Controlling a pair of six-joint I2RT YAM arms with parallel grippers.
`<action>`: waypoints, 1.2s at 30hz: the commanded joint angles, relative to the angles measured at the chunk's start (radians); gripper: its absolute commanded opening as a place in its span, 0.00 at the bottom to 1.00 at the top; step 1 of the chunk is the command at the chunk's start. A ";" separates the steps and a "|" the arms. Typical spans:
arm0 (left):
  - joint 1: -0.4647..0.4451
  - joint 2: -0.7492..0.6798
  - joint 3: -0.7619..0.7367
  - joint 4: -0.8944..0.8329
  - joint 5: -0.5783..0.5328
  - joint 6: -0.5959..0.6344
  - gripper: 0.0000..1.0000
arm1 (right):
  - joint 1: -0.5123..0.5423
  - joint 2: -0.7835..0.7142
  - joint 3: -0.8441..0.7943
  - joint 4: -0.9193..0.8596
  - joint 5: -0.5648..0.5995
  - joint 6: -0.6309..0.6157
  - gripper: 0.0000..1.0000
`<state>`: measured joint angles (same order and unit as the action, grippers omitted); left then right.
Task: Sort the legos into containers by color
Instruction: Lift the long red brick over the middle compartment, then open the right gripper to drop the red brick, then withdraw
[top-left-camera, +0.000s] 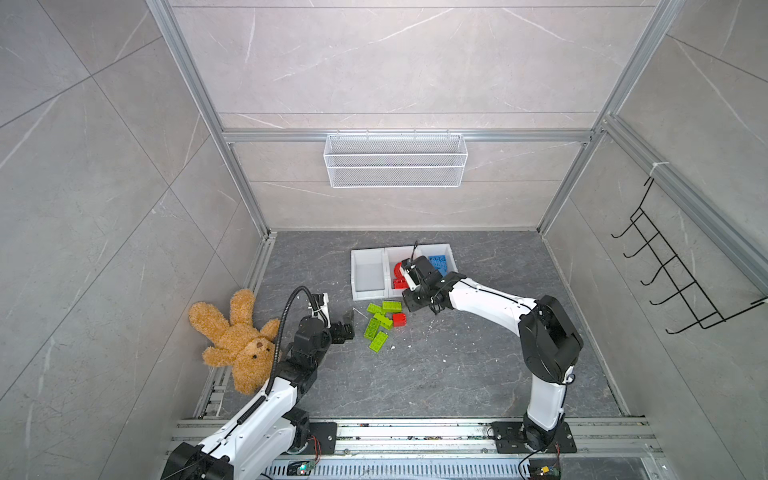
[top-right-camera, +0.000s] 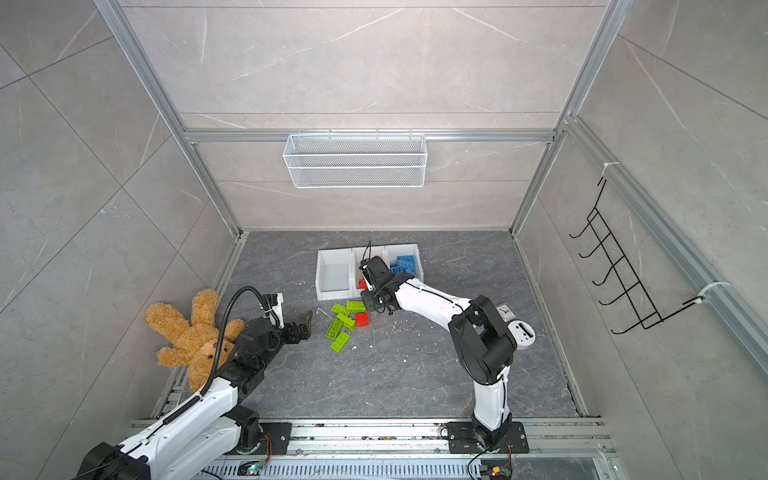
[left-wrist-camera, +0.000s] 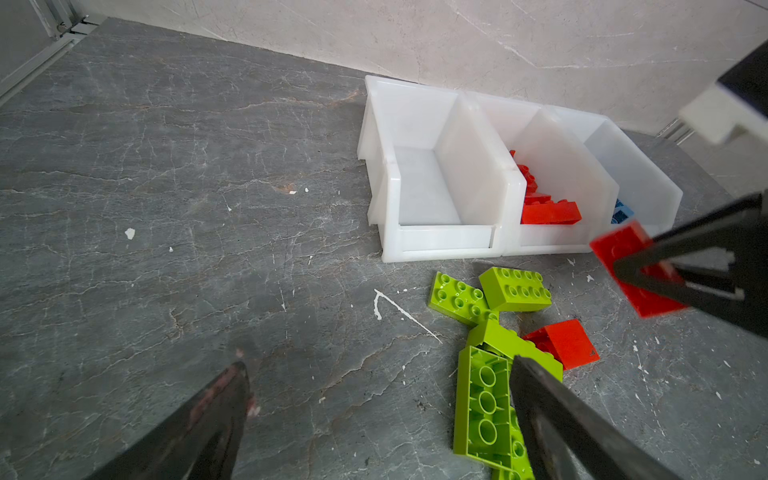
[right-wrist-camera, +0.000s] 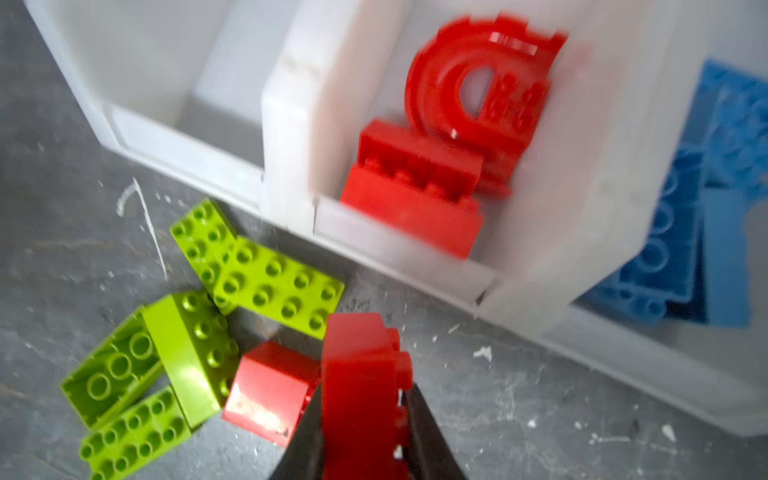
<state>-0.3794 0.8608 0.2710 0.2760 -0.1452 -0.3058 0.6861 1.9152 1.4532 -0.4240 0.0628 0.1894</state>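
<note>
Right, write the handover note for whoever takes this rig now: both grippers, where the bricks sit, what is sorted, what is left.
Right gripper: shut on a red brick, in front of the bins.
Left gripper: open, empty, beside the green bricks.
Done: red pieces are in the middle bin; blue bricks are in the right-hand bin, as the top views show them.
Left: put the held red brick in the middle bin. One loose red brick and five green bricks lie on the floor. The left-hand bin is empty, probably meant for green.
</note>
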 joint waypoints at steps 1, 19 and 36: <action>0.004 -0.012 0.036 0.034 0.018 0.014 0.99 | -0.015 0.058 0.072 0.041 -0.034 0.024 0.17; 0.004 0.009 0.036 0.054 0.036 0.014 1.00 | -0.076 0.271 0.268 0.118 -0.106 0.096 0.21; 0.004 0.004 0.036 0.055 0.047 0.004 1.00 | -0.068 0.161 0.229 0.099 -0.143 0.082 0.53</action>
<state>-0.3794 0.8738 0.2710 0.2859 -0.1169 -0.3058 0.6102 2.1830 1.7176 -0.3317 -0.0639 0.2733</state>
